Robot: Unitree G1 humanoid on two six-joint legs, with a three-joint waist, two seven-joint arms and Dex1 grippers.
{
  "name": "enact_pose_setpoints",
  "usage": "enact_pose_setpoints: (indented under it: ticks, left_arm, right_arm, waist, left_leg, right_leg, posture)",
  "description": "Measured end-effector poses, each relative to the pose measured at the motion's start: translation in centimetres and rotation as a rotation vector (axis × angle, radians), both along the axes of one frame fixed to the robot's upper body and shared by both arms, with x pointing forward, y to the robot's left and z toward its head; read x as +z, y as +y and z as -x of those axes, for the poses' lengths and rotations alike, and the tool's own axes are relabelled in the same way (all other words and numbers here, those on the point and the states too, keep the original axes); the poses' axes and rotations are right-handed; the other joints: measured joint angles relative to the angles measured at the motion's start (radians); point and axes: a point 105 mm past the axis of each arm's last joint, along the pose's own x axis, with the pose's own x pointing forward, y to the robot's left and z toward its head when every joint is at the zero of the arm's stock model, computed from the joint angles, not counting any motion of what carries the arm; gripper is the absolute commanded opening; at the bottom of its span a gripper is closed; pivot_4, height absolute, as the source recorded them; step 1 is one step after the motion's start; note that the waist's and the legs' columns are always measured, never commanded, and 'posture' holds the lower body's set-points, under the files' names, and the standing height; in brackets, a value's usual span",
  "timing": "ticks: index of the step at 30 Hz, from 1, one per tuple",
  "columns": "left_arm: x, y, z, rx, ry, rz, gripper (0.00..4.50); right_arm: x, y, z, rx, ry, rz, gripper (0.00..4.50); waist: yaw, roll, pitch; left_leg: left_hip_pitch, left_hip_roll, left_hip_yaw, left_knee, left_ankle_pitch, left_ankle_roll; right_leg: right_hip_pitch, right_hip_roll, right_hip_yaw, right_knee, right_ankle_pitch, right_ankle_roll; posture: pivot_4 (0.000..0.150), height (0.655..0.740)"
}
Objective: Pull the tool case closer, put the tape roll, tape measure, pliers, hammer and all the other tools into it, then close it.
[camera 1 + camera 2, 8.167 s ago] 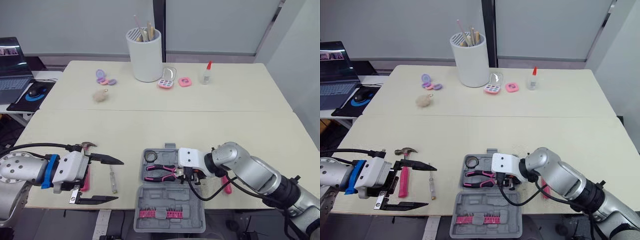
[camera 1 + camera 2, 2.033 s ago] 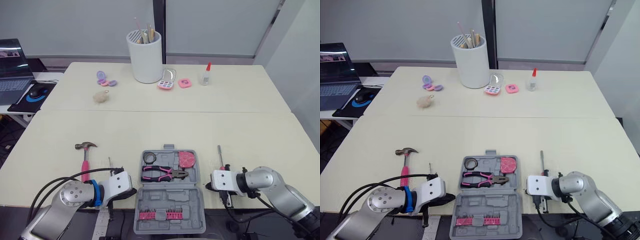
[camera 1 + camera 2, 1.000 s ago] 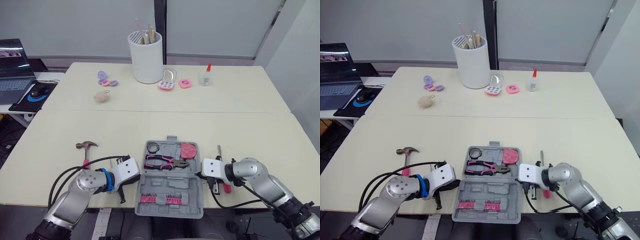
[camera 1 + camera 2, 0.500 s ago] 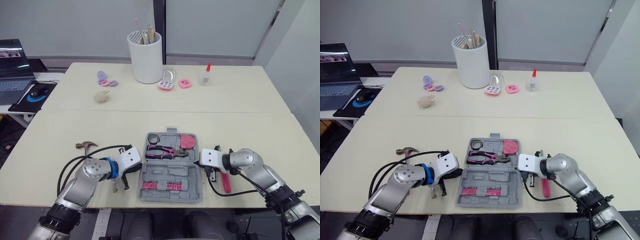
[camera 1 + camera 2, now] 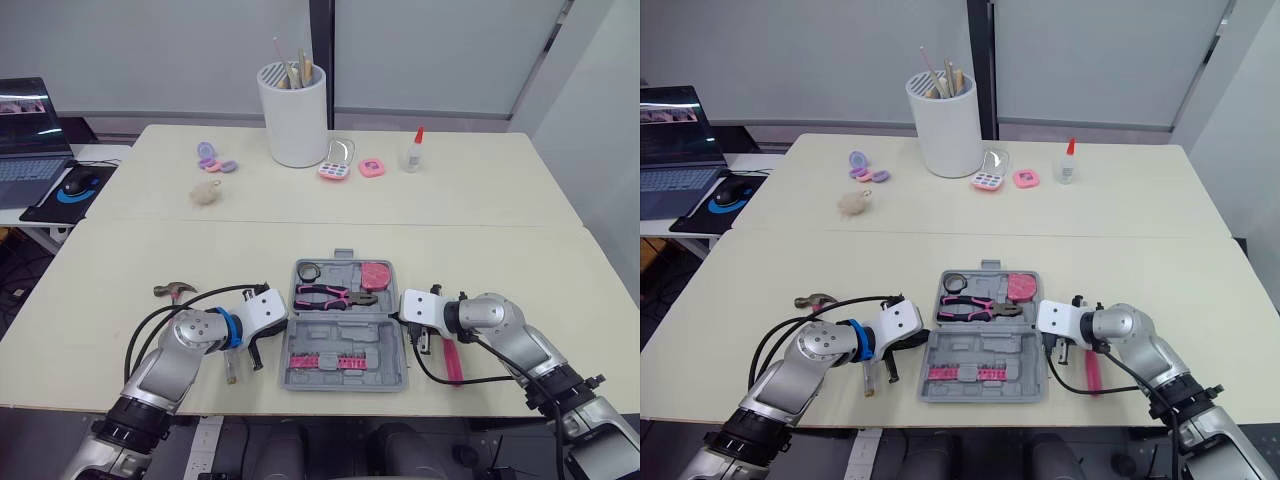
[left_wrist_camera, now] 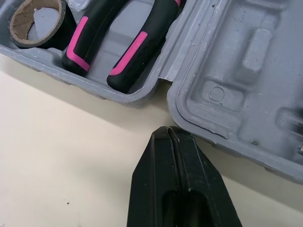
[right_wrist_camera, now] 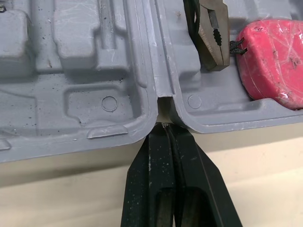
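**Between the hands: case set, loose tools next**

At the near edge of the bench [image 5: 480,260], we see the tool case [image 5: 345,336] lying open and flat, flanked by both hands. The left hand [image 6: 166,128] has its fingers pressed together on nothing, tips at the notch where the two halves hinge. The right hand [image 7: 164,125] stands the same way at the opposite end of the hinge, fingers together and empty. Nearer than the fingertips lies the lid half with its strip of bits [image 5: 325,358]. Just beyond them is the tray half, holding the tape roll [image 5: 307,270], the pliers [image 5: 335,295] and the tape measure [image 7: 272,61].

We judge that positioning the case is at or near its end, since it sits within easy reach, and that filling is only partly done. Outside the left hand, away from the case, lies a small screwdriver [image 5: 871,380]. Farther out is the hammer [image 5: 172,290], its head showing past the arm. Just outside the right hand lies a pink-handled screwdriver [image 5: 450,358].

The next move, as we read it, calls for one hand to back off the hinge, spread its fingers and take a loose tool. The pink-handled screwdriver is the shortest reach. Closing must wait until all are in. Far beyond both hands stands a white holder [image 5: 293,120], no part of this job.
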Motion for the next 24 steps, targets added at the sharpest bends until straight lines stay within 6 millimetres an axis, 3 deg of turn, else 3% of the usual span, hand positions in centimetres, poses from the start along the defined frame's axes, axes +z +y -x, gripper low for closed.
enact_pose_setpoints:
  ticks: [24]
  left_arm:
    - [0.2,-0.2,-1.4,0.009,-0.033,-0.008,0.0]
  right_arm:
    - [0.1,-0.4,-0.8,-0.029,-0.021,0.005,0.02]
  waist:
    - [0.001,0.0,0.0]
  left_leg:
    - [0.0,0.0,0.0,0.0,0.0,0.0]
  right_leg:
    - [0.0,0.0,0.0,0.0,0.0,0.0]
  posture:
    - [0.15,0.74]
